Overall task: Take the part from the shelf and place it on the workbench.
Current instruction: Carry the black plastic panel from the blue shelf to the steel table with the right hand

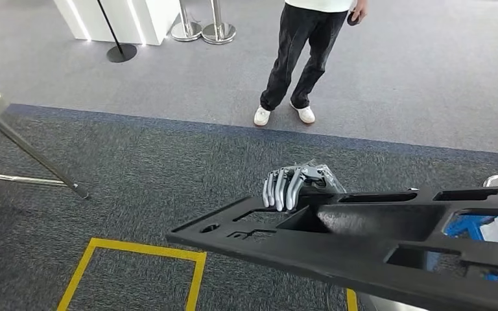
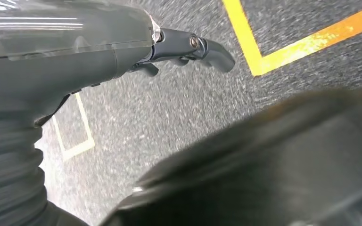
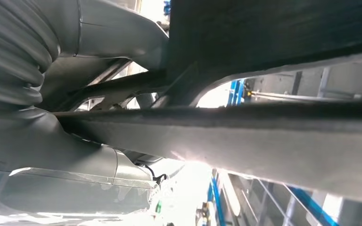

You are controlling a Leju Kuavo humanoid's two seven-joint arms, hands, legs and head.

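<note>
Part [image 1: 376, 243]: long flat black panel with several cut-out openings, carried in the air over dark grey carpet [image 1: 136, 175], spanning from near the yellow floor marking [image 1: 139, 249] across to the right edge of the head view. Not on any workbench yet; transport step, judged. Left hand [image 1: 292, 184] is open, not gripping the panel; in the left wrist view the hand's dark fingers [image 2: 202, 47] reach out over the carpet with a blurred dark mass of the part below. Right hand [image 3: 99, 61]: the wrist view sits close against the underside of the panel, thumb near an opening's rim, but whether it clamps the part or merely supports it I cannot tell. Handling judgement: panel looks stiff and moulded, probably moderate weight, long enough to lever and swing; smooth surface may slip. Best held at the edges or opening rims, both ends supported, kept level. A person [image 1: 301, 58] stands ahead on the lighter floor, well apart.
</note>
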